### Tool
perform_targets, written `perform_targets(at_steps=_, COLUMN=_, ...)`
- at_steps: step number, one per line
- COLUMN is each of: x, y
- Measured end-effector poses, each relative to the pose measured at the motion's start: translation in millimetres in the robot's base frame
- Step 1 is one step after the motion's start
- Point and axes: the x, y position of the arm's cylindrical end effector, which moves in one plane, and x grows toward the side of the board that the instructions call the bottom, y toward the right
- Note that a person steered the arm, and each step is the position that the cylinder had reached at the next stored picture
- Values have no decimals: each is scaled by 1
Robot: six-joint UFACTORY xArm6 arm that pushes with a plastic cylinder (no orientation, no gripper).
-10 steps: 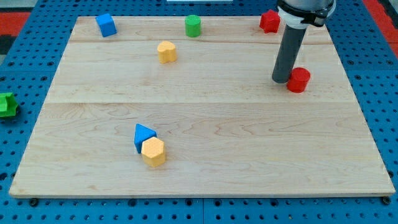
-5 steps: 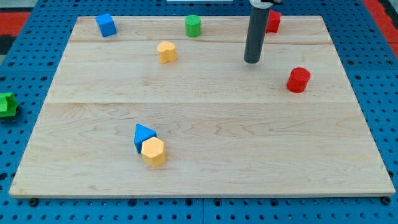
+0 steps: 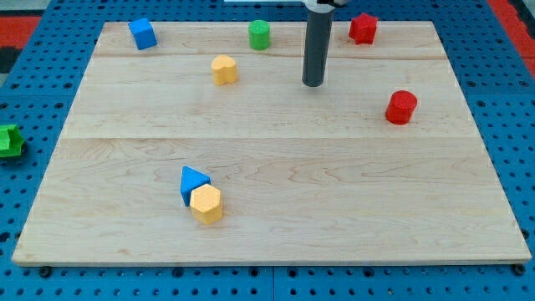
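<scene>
Near the board's (image 3: 468,167) top, my tip (image 3: 313,84) touches nothing, rod upright, between green cylinder (image 3: 259,34) and red cylinder (image 3: 401,107); no gripper fitted.

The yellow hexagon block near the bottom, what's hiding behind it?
A blue triangle block sits right behind the yellow hexagon block, touching it. The hexagon covers the triangle's lower right corner, so that part cannot be seen. My tip is far away, up the board.

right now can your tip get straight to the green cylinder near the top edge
Probably yes. My tip rests on bare wood, down and to the view's right of the green cylinder, with no block between them; the yellow block sits off that line.
</scene>
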Motion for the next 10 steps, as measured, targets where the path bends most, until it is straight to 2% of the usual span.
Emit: perform_targets(at_steps=10, x=-34, y=-51)
